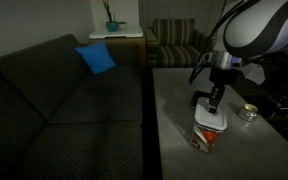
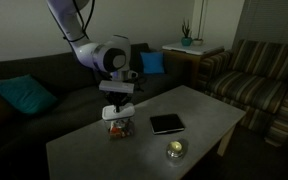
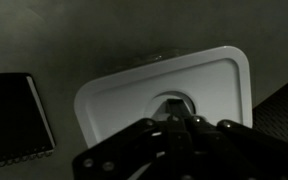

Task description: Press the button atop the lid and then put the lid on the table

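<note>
Wrist view: lid (image 3: 124, 92) directly beneath end effector (image 3: 180, 119).

Robot arm (image 2: 74, 30): glossy white rounded shells, dark bands at the joints, 1 bulbous white wrist housing. Its gripper (image 2: 117, 108): black, angular linkage, 2 dark fingers.

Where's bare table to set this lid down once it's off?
Bare: the table end beyond the black notebook, toward the armchair, and the opposite end past the container. Crowded: between container, notebook and shiny dish.
</note>
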Tool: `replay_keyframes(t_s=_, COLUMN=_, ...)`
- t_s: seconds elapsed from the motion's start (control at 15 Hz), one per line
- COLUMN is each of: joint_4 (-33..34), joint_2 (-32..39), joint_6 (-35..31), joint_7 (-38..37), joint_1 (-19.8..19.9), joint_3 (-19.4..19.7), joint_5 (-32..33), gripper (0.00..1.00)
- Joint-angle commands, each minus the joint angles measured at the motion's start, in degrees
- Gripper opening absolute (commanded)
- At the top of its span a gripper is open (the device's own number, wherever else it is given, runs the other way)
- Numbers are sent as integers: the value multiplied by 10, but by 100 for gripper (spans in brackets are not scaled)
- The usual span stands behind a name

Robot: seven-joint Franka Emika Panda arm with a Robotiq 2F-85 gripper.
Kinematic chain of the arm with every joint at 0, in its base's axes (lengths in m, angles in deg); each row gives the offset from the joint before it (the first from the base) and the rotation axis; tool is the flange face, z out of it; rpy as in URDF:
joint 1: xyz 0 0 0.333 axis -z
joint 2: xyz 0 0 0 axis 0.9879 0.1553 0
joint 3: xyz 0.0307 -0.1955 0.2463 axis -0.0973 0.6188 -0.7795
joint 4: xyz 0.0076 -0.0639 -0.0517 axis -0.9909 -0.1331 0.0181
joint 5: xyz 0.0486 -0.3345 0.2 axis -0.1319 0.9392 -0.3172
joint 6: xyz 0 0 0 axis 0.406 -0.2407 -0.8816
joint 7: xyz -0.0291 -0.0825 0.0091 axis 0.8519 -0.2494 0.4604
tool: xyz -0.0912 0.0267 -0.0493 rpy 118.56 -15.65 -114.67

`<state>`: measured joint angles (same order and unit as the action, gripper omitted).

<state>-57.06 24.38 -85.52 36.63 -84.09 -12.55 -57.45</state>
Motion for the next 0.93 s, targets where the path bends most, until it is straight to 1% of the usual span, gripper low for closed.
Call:
replay_keyframes(t_s=0.0, joint_4=38, joint_2=54, joint_6=24, joint_7=17, joint_1=-3, joint_3=4, joint_5=6, gripper=0)
replay_keyframes(t_s=0.33, joint_4=70, joint_2=80, joint_6=57, joint_7=14, joint_1=-13, joint_3=12, joint_5=8, gripper=0)
replay_keyframes(t_s=0.53, joint_4=89, joint_2=94, joint_6=79, joint_7=13, joint_1=-12, joint_3=12, joint_5=3, gripper=0)
replay_keyframes(t_s=0.67, joint_4=99, joint_2=94, joint_6=92, joint_7=15, joint_1=-11, joint_3=10, joint_5=1, gripper=0)
replay_keyframes(t_s=0.87, joint_4=98, joint_2=72, joint_6=105, joint_7=23, joint_1=-9, joint_3=-1, joint_5=-2, gripper=0)
